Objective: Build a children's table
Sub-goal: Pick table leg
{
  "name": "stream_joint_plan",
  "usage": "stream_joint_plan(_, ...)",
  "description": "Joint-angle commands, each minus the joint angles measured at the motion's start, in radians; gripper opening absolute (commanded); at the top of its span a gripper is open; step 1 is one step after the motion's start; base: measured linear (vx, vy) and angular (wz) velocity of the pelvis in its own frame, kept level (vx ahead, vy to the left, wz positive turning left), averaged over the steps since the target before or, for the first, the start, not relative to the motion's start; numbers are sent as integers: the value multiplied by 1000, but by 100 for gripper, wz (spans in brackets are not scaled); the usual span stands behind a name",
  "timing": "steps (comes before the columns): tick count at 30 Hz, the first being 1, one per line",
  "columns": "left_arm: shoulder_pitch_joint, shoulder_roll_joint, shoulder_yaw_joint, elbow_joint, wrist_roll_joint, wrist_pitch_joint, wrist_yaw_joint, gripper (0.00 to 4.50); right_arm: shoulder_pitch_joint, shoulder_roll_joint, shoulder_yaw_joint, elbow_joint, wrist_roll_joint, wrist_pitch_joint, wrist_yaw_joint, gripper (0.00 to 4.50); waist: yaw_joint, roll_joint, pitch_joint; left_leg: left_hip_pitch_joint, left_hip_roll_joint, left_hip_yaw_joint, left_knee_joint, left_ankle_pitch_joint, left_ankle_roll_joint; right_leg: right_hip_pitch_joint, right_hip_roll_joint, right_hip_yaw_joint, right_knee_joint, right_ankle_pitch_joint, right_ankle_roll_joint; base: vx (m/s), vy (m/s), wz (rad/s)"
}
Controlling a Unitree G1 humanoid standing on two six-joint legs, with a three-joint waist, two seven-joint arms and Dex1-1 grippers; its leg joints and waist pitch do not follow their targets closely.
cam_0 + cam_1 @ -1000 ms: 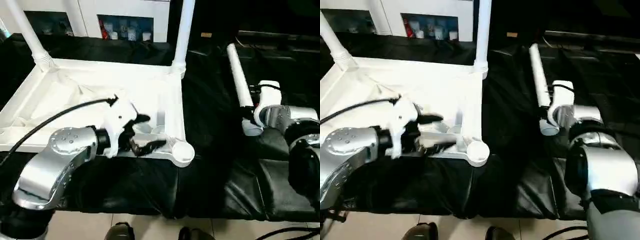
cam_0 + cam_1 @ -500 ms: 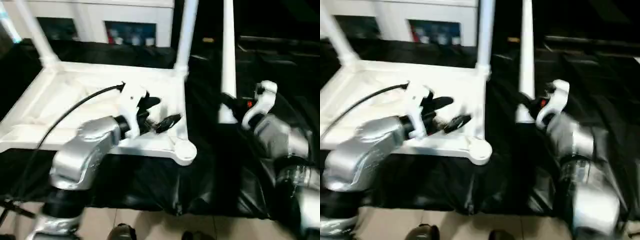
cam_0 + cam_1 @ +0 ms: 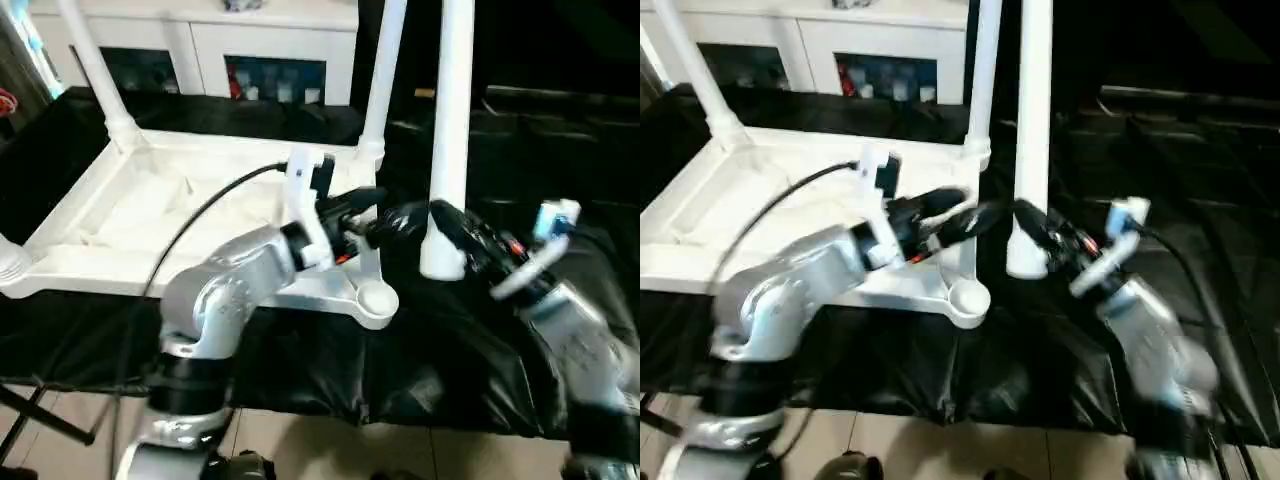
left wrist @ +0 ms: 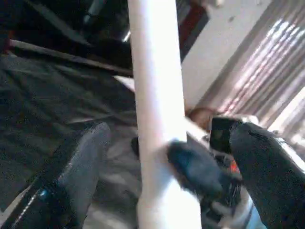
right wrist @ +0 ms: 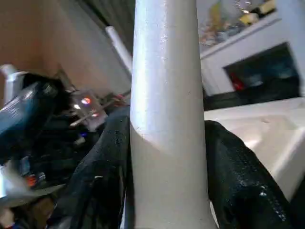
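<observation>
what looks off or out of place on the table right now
Nothing looks broken or spilled. The tabletop lies upside down on the black cloth with legs standing in its far corners, while the near corner socket is bare. The right claw holds a loose leg upright, off to one side of that socket.

White cabinet (image 3: 200,40) w/ glass doors behind; tiled floor (image 3: 330,450), prob. beige.

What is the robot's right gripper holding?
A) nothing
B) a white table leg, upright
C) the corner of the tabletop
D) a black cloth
B: the right gripper is shut on a white leg near its wider end, and the leg stands upright beside the upturned tabletop.
</observation>
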Motion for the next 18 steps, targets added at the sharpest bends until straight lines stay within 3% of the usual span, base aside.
stream_joint_plan(1, -27, -30, 21, 16, -47, 21, 18, 450, 9, -17, 36, -62, 18, 27, 24, 188, 4, -22, -85, 18, 22, -10, -73, -265, 9, 50, -50, 26, -114, -507, -91, 0, 0, 0)
stream_joint_plan(2, -29, -32, 21, 18, -48, 20, 19, 450, 11, -19, 41, -65, 15, 28, 25, 188, 2, -20, -85, 24, 23, -11, -74, -287, 3, 48, -49, 24, -119, -531, -83, 0, 0, 0)
stream_joint_plan(6, -45, -48, 12, 34, -48, 18, 25, 450, 8, -37, 100, -72, -35, 30, 24, 188, -6, -23, -90, 25, 24, -15, -81, -299, -4, 49, -50, 21, -125, -526, -59, 0, 0, 0)
stream_joint_plan(11, -52, -52, 2, 34, -27, 24, 70, 450, 0, -46, 168, -78, -115, 7, -18, 188, -6, -25, -93, 24, 28, -16, -85, -286, -7, 52, -52, 24, -121, -473, -66, 0, 0, 0)
stream_joint_plan(13, -74, -77, 38, 58, 4, 25, 185, 450, -22, -35, 199, -68, -181, -20, -82, 188, -9, -26, -93, 26, 28, -15, -85, -288, -12, 51, -51, 25, -119, -454, -77, 0, 0, 0)
stream_joint_plan(14, -74, -77, 38, 58, 4, 25, 185, 433, -22, -35, 199, -68, -181, -20, -82, 188, -10, -27, -94, 24, 27, -15, -85, -282, -12, 54, -51, 24, -118, -446, -78, 0, 0, 0)
stream_joint_plan(15, -95, -95, 70, 80, 28, 10, 271, 415, -43, -21, 236, -63, -246, -48, -143, 188, -8, -26, -95, 23, 27, -15, -85, -274, -13, 55, -52, 25, -117, -437, -77, 0, 0, 0)
stream_joint_plan(16, -95, -95, 70, 80, 28, 10, 271, 415, -43, -21, 236, -63, -246, -48, -143, 188, -10, -25, -94, 25, 27, -15, -86, -276, -16, 51, -51, 25, -117, -437, -76, 0, 0, 0)
stream_joint_plan(17, -113, -113, 105, 101, 40, -13, 340, 415, -66, -7, 279, -52, -323, -80, -209, 188, -10, -25, -95, 26, 26, -15, -84, -277, -16, 53, -52, 25, -117, -437, -74, 0, 0, 0)
stream_joint_plan(18, -122, -122, 121, 112, 39, -28, 361, 402, -74, 2, 302, -53, -351, -98, -226, 188, -14, -28, -95, 22, 24, -15, -86, -272, -21, 54, -49, 25, -117, -436, -70, 0, 0, 0)
